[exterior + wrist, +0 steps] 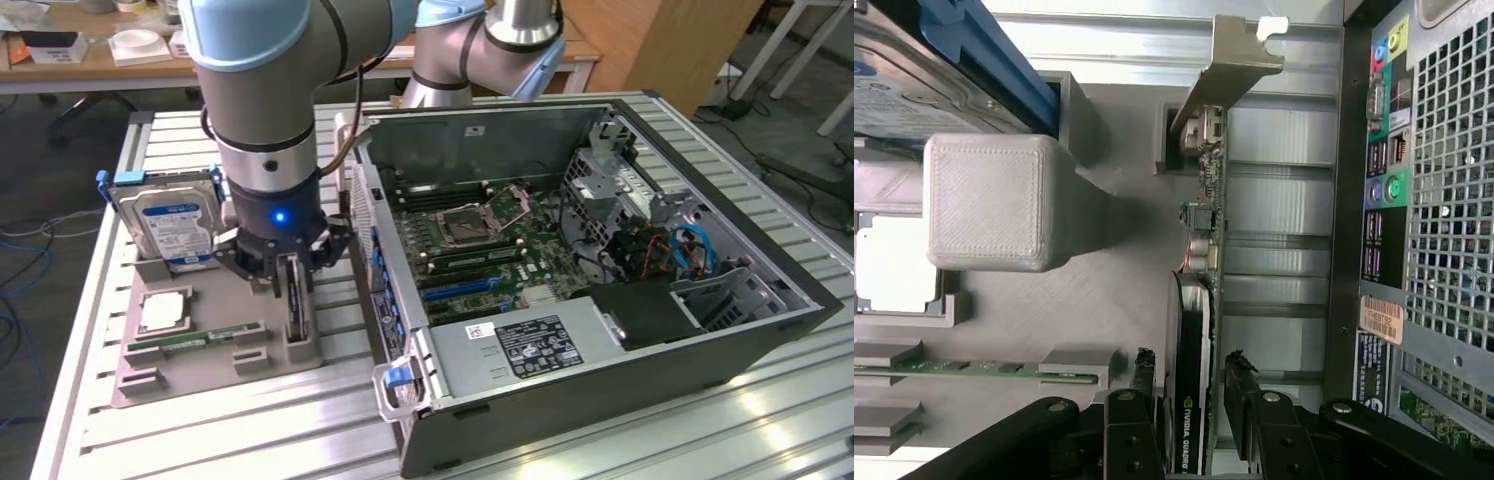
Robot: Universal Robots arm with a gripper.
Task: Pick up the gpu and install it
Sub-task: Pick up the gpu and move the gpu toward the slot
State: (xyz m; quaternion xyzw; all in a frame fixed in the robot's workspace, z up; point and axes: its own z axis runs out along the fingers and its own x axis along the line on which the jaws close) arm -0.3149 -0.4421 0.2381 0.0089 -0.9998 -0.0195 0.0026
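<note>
The gpu (pixel 295 312) is a dark card with a silver bracket. It stands on edge in a slot of the grey holder tray (pixel 200 375), to the exterior view's left of the open computer case (pixel 627 330). My gripper (pixel 288 272) hangs straight down over the card. In the wrist view the gpu (pixel 1201 250) runs between my two black fingertips (pixel 1144 368), with its bracket (pixel 1229 60) at the far end. My gripper (pixel 1191 375) is open and straddles the card's fan end, with a small gap on each side.
A hard drive with a blue label (pixel 174 225) stands at the tray's back. A CPU (pixel 163 312) and a green RAM stick (pixel 200 338) lie beside the card. The case's rear panel (pixel 1414 200) is close to the gpu. The motherboard (pixel 487 245) lies exposed inside the case.
</note>
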